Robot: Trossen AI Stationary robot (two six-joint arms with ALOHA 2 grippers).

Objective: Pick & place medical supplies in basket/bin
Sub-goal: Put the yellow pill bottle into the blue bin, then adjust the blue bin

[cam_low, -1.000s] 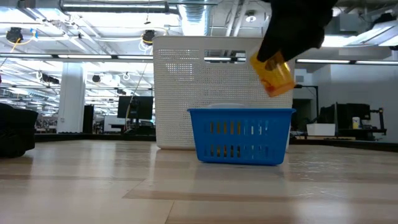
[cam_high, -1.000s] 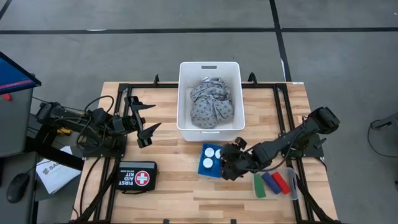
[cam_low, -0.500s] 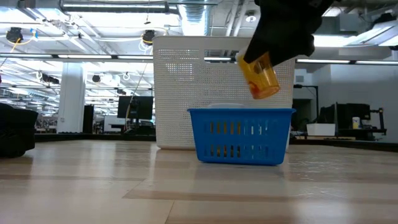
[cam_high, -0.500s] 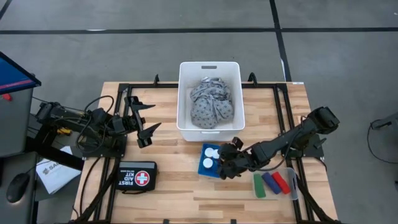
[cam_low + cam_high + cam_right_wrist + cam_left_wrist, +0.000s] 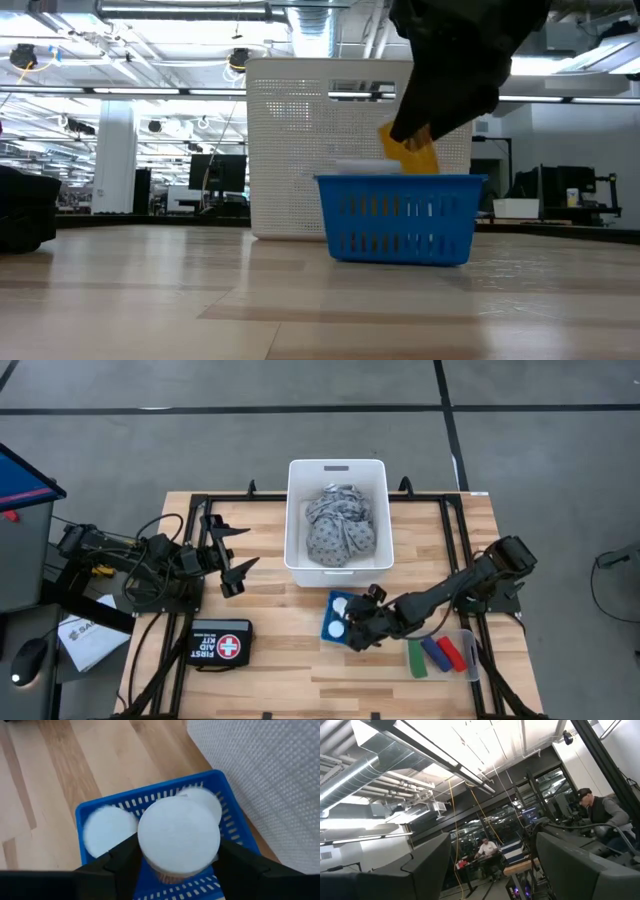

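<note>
Right gripper (image 5: 175, 865) clamping round white-capped orange pill bottle (image 5: 178, 836) (translucent plastic) over slatted blue basket (image 5: 235, 827).

wooden table (image 5: 280, 660): white bin (image 5: 338, 525), blue basket (image 5: 337, 619), first-aid kit (image 5: 222, 645).

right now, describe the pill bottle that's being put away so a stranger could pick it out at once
Start at the big white bin holding grey cloth at the table's far middle, then drop to the small blue basket just in front of it. The bottle is the orange, white-capped one gripped by the right tool above the basket; the other two already sit inside.
</note>
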